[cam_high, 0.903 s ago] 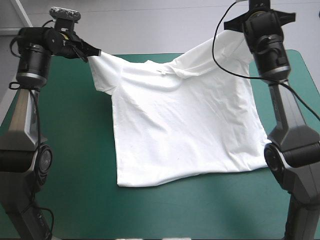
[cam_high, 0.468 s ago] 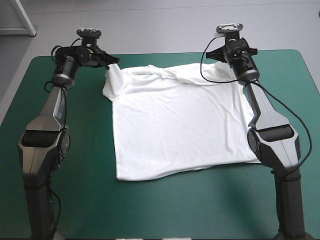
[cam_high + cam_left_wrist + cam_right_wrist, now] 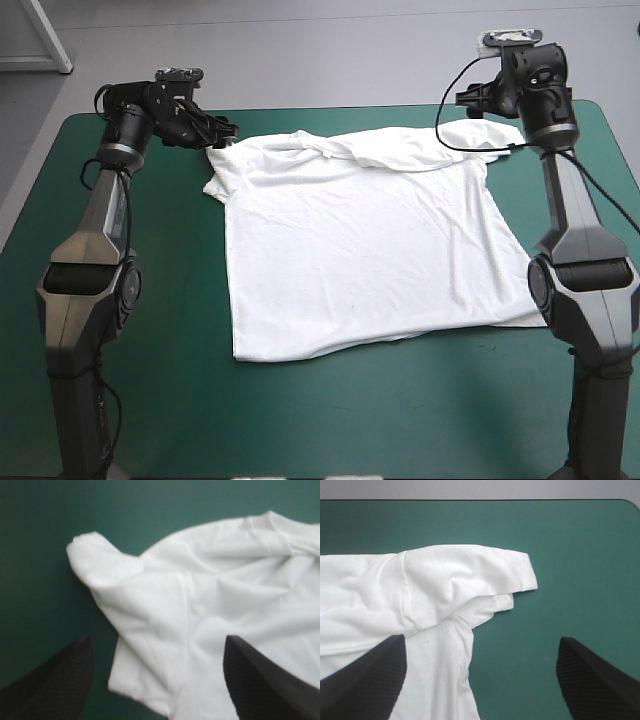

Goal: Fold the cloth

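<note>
T-shirt (image 3: 360, 250) lies flat on teal-green cover (image 3: 400, 420), collar at 12 o'clock. Left gripper (image 3: 218, 135) (10 o'clock) and right gripper (image 3: 470, 99) (2 o'clock) hover by its sleeves, jaws wide, empty.

Teal-green covered table (image 3: 320, 420) on a pale grey floor (image 3: 300, 55), a slanted white bar (image 3: 50, 38) beyond its far left corner.

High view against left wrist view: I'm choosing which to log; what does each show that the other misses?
Only the high view shows the whole T-shirt spread flat, hem included, and the right gripper. Only the left wrist view shows the left gripper plainly open above the shirt. Both show the sleeve beside that gripper and the collar on the teal-green cover.
</note>
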`<action>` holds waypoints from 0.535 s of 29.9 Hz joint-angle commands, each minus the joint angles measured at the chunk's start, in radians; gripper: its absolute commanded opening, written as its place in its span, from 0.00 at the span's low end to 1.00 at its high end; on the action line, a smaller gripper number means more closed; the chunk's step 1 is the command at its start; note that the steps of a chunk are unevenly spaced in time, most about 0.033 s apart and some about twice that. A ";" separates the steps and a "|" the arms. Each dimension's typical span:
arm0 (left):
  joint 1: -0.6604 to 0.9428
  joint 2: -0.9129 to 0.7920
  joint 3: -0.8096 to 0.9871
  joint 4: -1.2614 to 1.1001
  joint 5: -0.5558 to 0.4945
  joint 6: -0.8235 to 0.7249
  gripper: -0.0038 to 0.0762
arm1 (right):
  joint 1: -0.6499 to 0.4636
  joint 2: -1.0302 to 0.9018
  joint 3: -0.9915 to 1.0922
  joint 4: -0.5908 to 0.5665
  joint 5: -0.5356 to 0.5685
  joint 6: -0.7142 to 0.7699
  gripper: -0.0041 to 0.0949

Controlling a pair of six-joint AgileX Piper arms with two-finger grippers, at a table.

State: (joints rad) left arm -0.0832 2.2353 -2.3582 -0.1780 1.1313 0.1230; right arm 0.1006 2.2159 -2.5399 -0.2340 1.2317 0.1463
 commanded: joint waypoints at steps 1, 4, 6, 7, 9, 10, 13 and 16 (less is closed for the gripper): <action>-0.008 -0.102 -0.058 -0.021 0.161 -0.057 0.71 | -0.015 -0.165 0.029 0.026 -0.011 -0.045 0.79; -0.027 -0.141 -0.006 -0.025 0.159 -0.086 0.70 | -0.017 -0.270 0.148 0.040 -0.011 -0.047 0.76; -0.050 -0.183 0.055 -0.021 0.159 -0.086 0.70 | -0.020 -0.358 0.270 0.037 -0.011 -0.051 0.73; -0.060 -0.212 0.101 -0.021 0.159 -0.086 0.70 | -0.020 -0.402 0.322 0.037 -0.013 -0.051 0.72; -0.094 -0.275 0.204 -0.010 0.159 -0.084 0.70 | -0.020 -0.484 0.456 0.037 -0.013 -0.073 0.71; -0.111 -0.303 0.249 0.000 0.159 -0.084 0.70 | -0.020 -0.515 0.526 0.037 -0.013 -0.077 0.70; -0.164 -0.407 0.423 0.073 0.157 -0.109 0.70 | -0.020 -0.623 0.731 0.016 -0.017 -0.091 0.70; -0.201 -0.498 0.563 0.154 0.157 -0.169 0.70 | -0.026 -0.717 0.906 0.004 -0.076 -0.074 0.70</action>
State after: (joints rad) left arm -0.2538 1.8720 -1.8780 -0.0883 1.2443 0.0090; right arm 0.0890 1.6169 -1.7411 -0.1965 1.2384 0.0698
